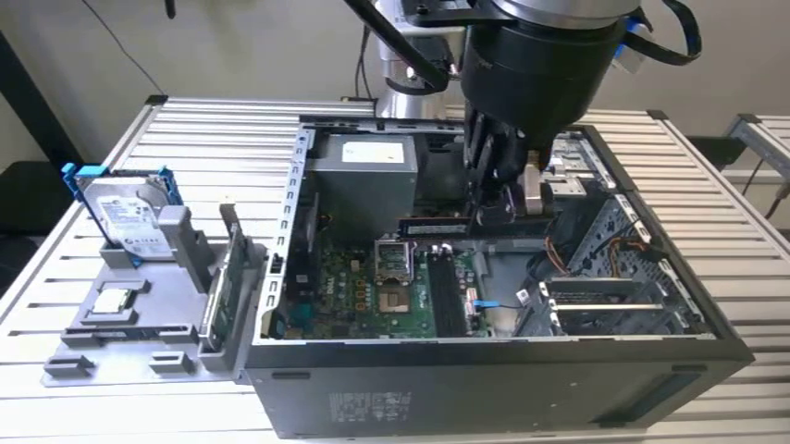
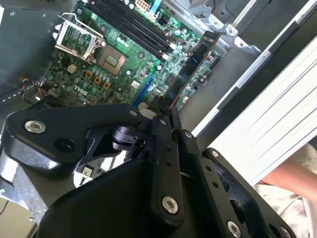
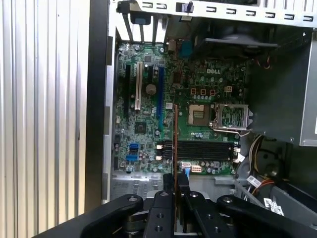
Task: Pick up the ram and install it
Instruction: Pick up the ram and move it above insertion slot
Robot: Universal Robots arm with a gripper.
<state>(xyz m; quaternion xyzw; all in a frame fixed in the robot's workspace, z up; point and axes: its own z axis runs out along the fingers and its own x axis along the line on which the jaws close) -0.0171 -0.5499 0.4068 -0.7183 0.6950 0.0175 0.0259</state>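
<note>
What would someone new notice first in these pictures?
The black claw holds the ram above the green motherboard inside the open computer case. On the exterior view's left, a hard drive with blue rails stands in a grey holder.

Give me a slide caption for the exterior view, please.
The pincer holds the ram above the motherboard inside the open computer case.
</note>
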